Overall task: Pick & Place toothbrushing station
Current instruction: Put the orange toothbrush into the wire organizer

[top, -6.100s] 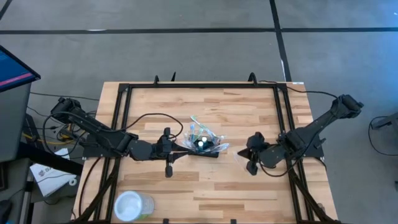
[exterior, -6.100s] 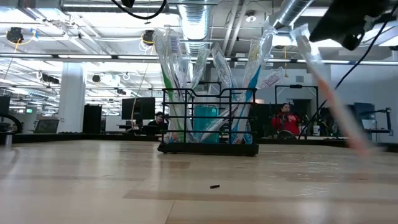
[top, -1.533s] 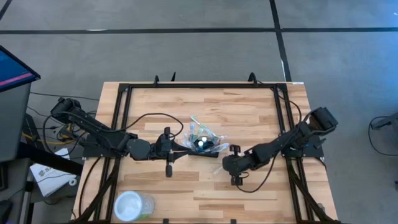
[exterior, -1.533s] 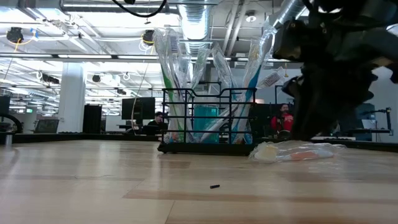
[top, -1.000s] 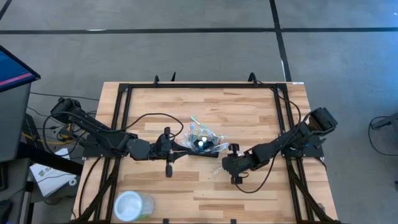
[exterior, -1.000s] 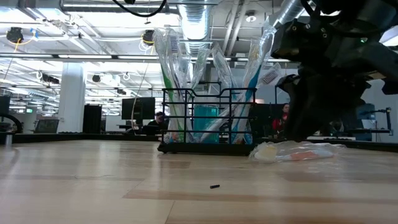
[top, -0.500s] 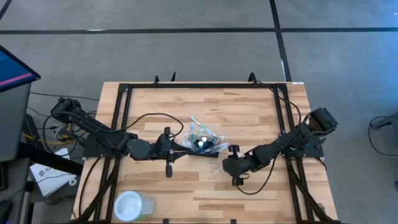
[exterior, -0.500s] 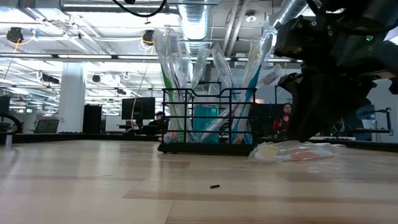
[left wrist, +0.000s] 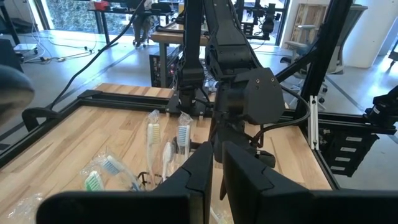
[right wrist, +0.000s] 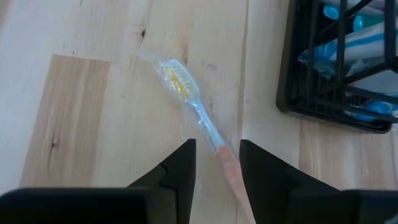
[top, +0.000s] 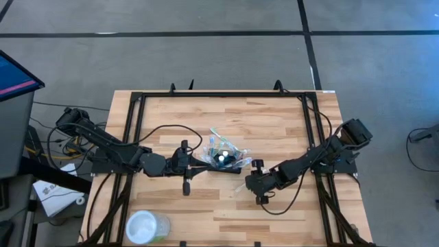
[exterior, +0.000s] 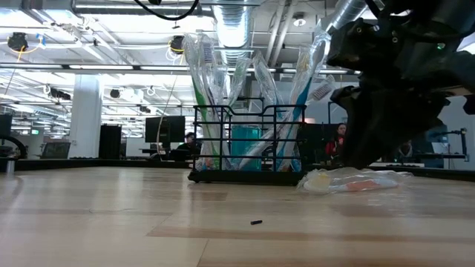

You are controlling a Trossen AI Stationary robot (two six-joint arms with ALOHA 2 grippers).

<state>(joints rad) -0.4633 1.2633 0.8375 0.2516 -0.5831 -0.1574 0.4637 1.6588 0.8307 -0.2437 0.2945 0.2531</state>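
Near the middle of the table: the toothbrushing station, a small black wire caddy, upright on its base. Holds a spray of wrapped toothbrushes that lean outward over its rim, bristle heads up, with something teal lower down among them. Reaching in from the left side, high over the wood, the left gripper, tips well above the caddy's left edge. Jaws drawn close, only a thin slit between the fingers in the left wrist view; no wire of the caddy is nipped in that slit. From the right side, the right gripper, lowered to the table just beside the caddy on its front right. Jaws apart and holding nothing, set astride a single toothbrush that lies flat on the wood in a clear crinkled wrapper: yellowish bristle head out ahead of the fingers, pale blue neck, pinkish handle running back between them. Bare wood showing on either side of the handle, so no grip on it. In the low view, that wrapped toothbrush just right of the caddy's base and outside it – near, perhaps touching at the head end. Well apart, at the table's front left corner, a clear round cup. A small dark speck on the wood in front of the caddy. Beyond the table, in the room behind, a seated person in red and another person at a desk.
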